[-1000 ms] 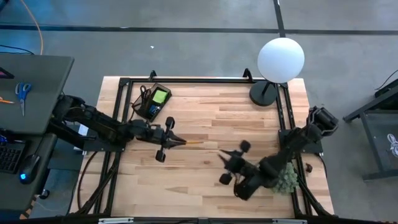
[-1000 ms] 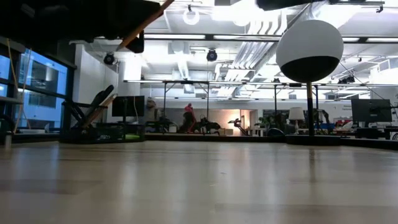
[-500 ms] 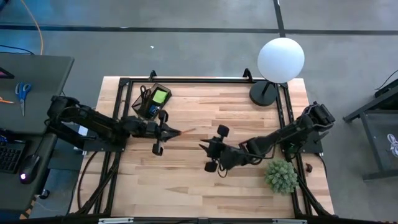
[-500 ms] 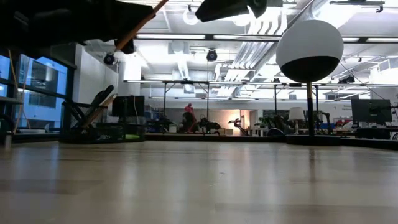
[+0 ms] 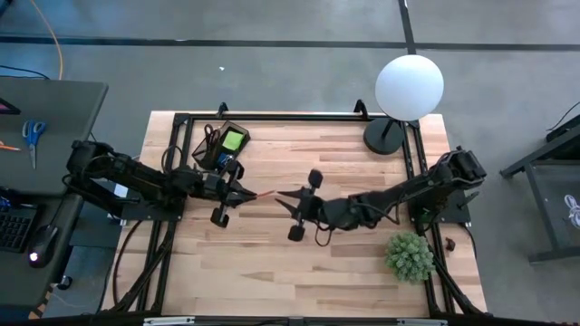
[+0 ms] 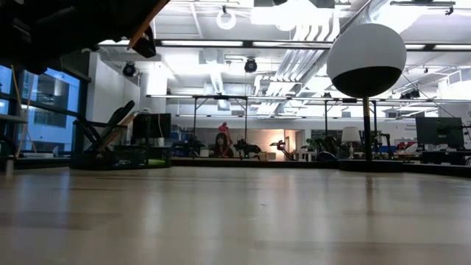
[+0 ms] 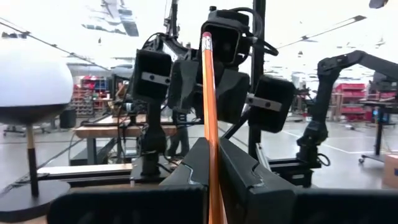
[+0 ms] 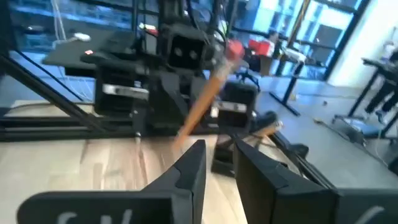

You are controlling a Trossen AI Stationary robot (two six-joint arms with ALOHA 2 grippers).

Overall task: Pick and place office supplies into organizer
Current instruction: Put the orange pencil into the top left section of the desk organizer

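— Pencil: where is it seen?
— An orange pencil (image 5: 260, 193) is pinched between the fingers of the left pincer (image 5: 243, 194) above the middle of the tabletop (image 5: 272, 263), its pink eraser end pointed toward the right arm. In the left wrist view the pencil (image 7: 209, 118) is shown running up between the two dark fingers (image 7: 189, 163).

— And the right pincer?
— The right pincer (image 5: 283, 198) is held just beside the pencil's free end, facing the left one, its fingers (image 8: 186, 169) spread with a narrow gap and nothing gripped. The pencil (image 8: 205, 99) is seen slanting just ahead of it.

— Where is the organizer?
— The organizer (image 5: 220, 149) is set near the tabletop's far-left corner, a lime-green pad (image 5: 233, 140) lying inside. A lamp (image 5: 408, 89) and a small green plant (image 5: 409, 256) are placed on the right side.
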